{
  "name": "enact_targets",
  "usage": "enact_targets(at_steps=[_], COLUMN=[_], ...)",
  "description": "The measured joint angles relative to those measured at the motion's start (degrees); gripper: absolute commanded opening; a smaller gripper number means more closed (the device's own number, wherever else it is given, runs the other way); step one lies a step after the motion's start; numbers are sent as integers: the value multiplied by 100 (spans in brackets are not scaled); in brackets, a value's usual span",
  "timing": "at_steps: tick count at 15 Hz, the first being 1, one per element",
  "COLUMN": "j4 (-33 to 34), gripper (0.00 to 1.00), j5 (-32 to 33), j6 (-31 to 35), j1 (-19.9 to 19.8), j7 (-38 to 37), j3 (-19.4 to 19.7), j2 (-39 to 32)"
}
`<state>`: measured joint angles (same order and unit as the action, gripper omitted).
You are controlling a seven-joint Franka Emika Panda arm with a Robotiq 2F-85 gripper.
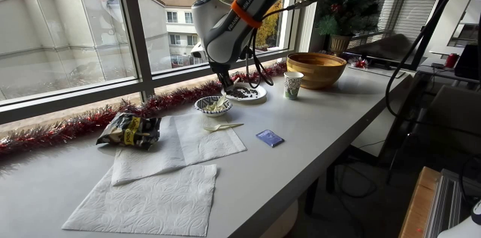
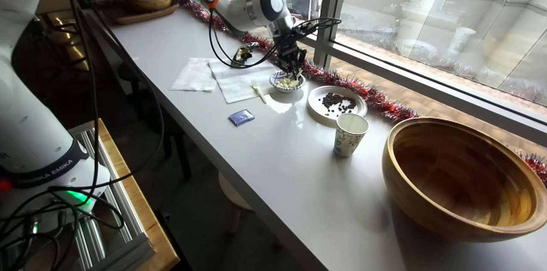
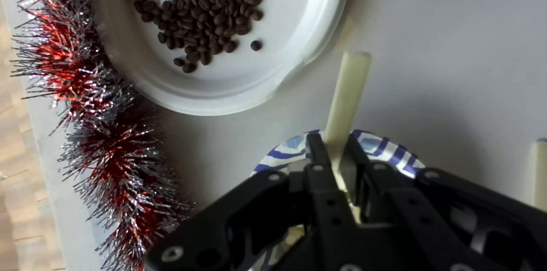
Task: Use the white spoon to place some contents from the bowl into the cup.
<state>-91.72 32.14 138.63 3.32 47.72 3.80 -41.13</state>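
White spoon (image 3: 347, 100): pinched by its handle in my gripper (image 3: 336, 147), slanting up from the bowl (image 1: 213, 113).
I judge it light, bendy and slick, so a firm mid-handle hold suits; rightward in an exterior view, my arm (image 1: 230, 39) slopes up from the downturned gripper, and the cup (image 1: 292, 86) stands beyond.

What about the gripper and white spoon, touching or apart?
Touching: in the wrist view, the gripper holds the white spoon, its jaws closed on the handle.
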Motion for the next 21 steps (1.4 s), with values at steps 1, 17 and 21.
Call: enact_targets(at_steps=[1, 17, 21], j4=[35, 270, 271], gripper=[3, 3, 3], j5=[1, 606, 791], j6=[-10, -705, -714], j1=[1, 150, 151], j7=[4, 317, 320], j3=[-13, -15, -16], j2=[0, -37, -81])
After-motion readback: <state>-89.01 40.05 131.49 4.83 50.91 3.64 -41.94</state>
